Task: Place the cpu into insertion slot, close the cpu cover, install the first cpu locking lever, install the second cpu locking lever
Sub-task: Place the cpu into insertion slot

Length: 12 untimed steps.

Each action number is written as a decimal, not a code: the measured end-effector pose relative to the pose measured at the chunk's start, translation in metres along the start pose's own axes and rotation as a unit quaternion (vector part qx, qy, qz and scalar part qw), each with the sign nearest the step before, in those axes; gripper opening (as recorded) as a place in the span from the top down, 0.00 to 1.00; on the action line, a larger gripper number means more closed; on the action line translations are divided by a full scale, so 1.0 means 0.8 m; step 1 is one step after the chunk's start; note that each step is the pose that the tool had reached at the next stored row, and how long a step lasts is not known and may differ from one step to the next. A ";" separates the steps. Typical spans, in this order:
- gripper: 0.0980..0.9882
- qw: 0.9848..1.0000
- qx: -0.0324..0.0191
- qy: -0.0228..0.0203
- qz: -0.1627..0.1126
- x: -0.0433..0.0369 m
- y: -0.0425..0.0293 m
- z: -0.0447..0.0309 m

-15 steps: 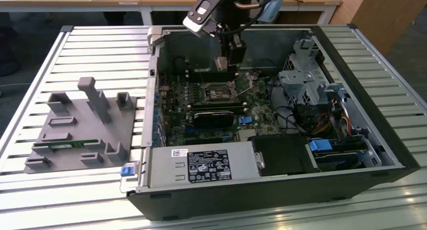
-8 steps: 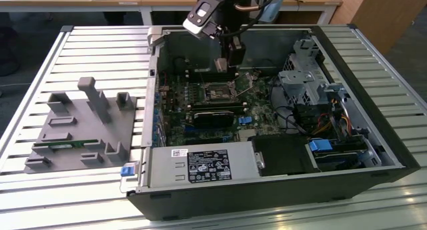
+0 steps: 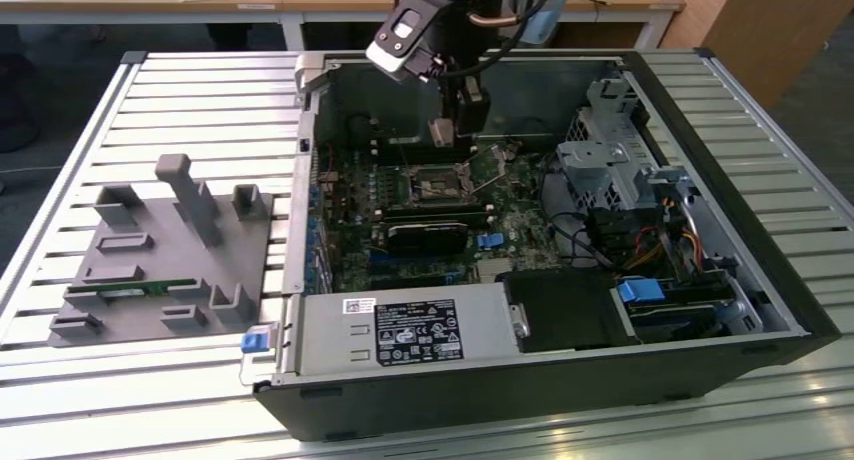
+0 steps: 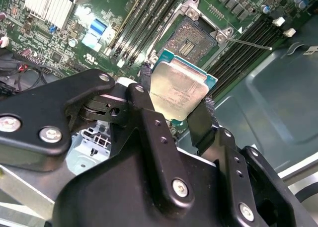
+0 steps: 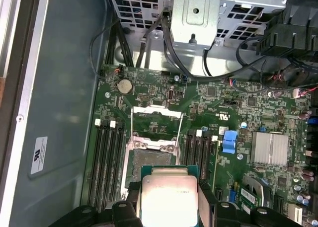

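My gripper hangs inside the open computer case, shut on the cpu. In both wrist views the cpu is a flat square chip with a silver-grey top, clamped at two opposite edges by black fingers. It is held above the board, apart from the insertion slot. The slot's dark centre lies bare. In the first wrist view the cpu cover stands swung open on the slot's far side, with thin levers raised beside it.
Long black memory slots flank the socket. A black graphics card and the grey power supply box lie nearer the case front. Drive cages and cables fill the exterior view's right. A grey fixture sits outside the case.
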State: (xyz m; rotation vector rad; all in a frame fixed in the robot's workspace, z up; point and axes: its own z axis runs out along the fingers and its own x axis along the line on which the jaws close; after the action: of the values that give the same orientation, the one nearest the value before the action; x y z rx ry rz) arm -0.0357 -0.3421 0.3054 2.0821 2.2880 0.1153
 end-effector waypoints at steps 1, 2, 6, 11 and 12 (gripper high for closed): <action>0.50 1.000 0.000 0.000 0.000 0.000 0.0000 0.0006; 0.50 1.000 0.000 0.000 0.000 0.000 -0.0001 0.0012; 0.50 1.000 0.000 0.000 0.000 0.000 -0.0003 0.0033; 0.50 1.000 0.000 0.000 0.000 0.000 -0.0006 0.0064; 0.50 1.000 0.000 0.000 0.000 0.000 -0.0007 0.0074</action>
State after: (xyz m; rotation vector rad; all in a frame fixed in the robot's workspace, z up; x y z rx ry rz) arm -0.0358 -0.3421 0.2995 2.0821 2.2880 0.1153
